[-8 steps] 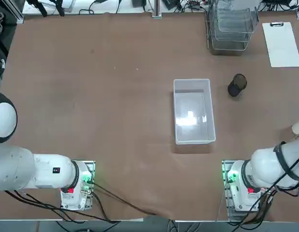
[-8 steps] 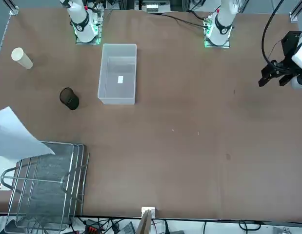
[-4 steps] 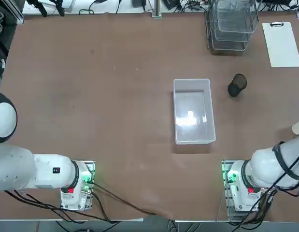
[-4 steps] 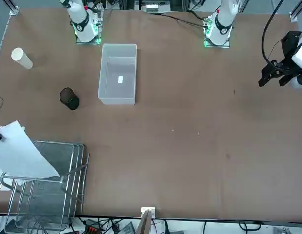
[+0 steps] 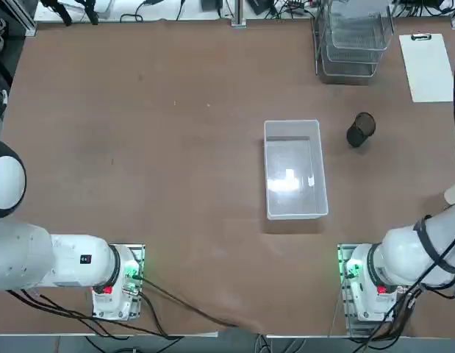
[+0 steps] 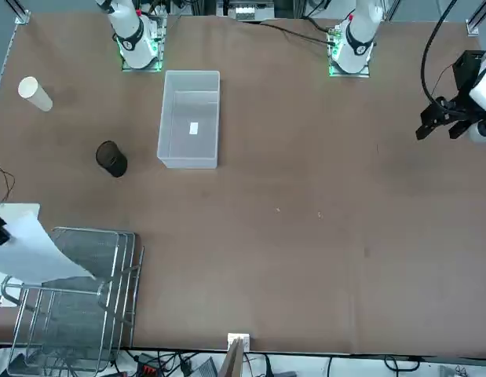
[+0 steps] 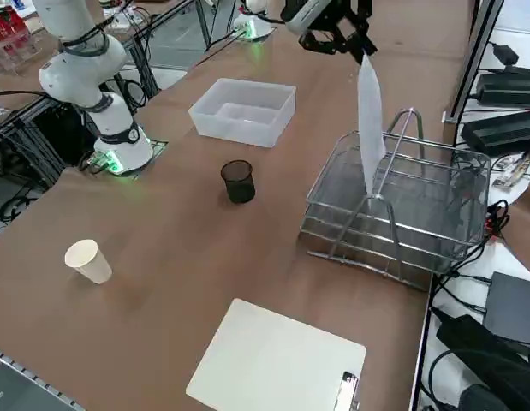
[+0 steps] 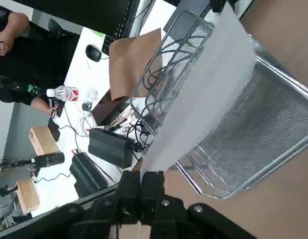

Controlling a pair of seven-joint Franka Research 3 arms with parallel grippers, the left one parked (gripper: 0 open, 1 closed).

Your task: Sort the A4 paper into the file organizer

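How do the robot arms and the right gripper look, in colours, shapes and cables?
Both arms are white with rounded segments and grey joint rings; the right arm stands on a base lit green. Black cables run along them. The right gripper is black with two straight fingers.

A clear plastic bin [image 7: 244,110] sits on the brown surface [image 6: 305,196], well away from the end effector [image 7: 354,44]. A black mesh cup [image 7: 238,181] stands nearer it. Farther off lie a white paper cup [image 7: 88,260] and a clipboard sheet [image 7: 277,361].
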